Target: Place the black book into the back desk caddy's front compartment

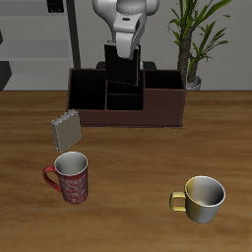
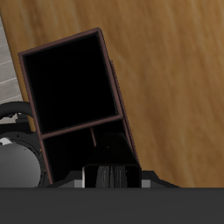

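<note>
A gold-toned mug (image 1: 204, 198) stands closest to the exterior camera, on the wooden tabletop (image 1: 138, 162) well in front of the back desk caddy (image 1: 126, 96). A red patterned mug (image 1: 70, 177) stands nearly as close, also well forward of the caddy and apart from the gold one. Between the red mug and the caddy's front wall, a grey book (image 1: 66, 130) stands tilted on the wood, near the caddy but not touching it.

My pincer (image 1: 126, 61) hangs directly above the caddy's divided middle column, pinching the black book (image 1: 126, 71) upright between its fingers. The book's lower end sits at about the level of the caddy's rim, over the middle cells; from the exterior camera I cannot tell whether it has entered the front compartment (image 1: 124, 99) or only hovers over it.

From the wrist camera, the caddy's reddish-brown walls (image 2: 119, 96) frame black cells, one large cell and a smaller one split off by a thin divider (image 2: 80, 128). The top of the book (image 2: 108, 175) shows as a dark block with a pale strip at the edge of that view, over the smaller cell.

Behind the caddy, a potted plant (image 1: 194, 39) rises beside the far end of its back wall, and my arm's white body (image 1: 126, 18) stands behind the middle column.
</note>
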Motion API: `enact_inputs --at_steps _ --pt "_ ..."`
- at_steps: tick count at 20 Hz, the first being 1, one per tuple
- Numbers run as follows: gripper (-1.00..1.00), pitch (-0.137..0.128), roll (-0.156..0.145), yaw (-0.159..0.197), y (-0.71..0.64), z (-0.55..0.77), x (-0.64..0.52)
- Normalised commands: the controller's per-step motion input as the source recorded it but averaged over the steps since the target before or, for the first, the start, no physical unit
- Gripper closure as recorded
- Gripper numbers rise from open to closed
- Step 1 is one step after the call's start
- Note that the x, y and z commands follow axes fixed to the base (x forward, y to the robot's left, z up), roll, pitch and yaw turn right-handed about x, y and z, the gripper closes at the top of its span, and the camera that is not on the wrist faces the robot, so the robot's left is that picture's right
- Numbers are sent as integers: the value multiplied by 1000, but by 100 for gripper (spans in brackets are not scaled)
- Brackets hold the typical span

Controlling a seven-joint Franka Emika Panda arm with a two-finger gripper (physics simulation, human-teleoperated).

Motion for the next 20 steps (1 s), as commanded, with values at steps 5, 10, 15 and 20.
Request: enact_inputs --at_steps 5,10,15,20 --pt "100 27 2 7 27 -126 14" --pt "100 7 3 -11 64 -71 77" --pt "100 16 -1 6 13 -106 16" --pt "100 21 -21 1 42 -164 70"
